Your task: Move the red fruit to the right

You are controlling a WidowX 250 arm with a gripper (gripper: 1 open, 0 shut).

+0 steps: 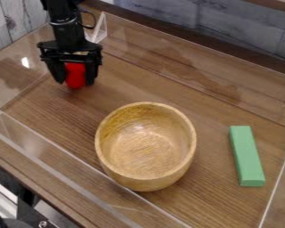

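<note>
The gripper (71, 75) hangs at the upper left of the view, pointing straight down at the wooden desk (169, 85); its 2 black fingers (49, 69) stand spread wide, 1 on each side of the red fruit (75, 76). The red fruit sits low between them on the desk, in the far left part of the scene; whether the fingers touch its sides cannot be told, but it does not look lifted; its lower edge seems to rest on the wood.

A round wooden bowl (146, 145) stands near the middle of the desk, well apart from the fruit, closer to the camera and to the right of it; it stands upright with its hollow showing only bare wood grain. A green rectangular block (245, 155) lies flat at the right, near the bowl but not touching it, its long side running roughly away from the camera.

Clear plastic walls (61, 165) border the desk at the front and sides; behind the far edge runs a grey planked surface (228, 22).
</note>
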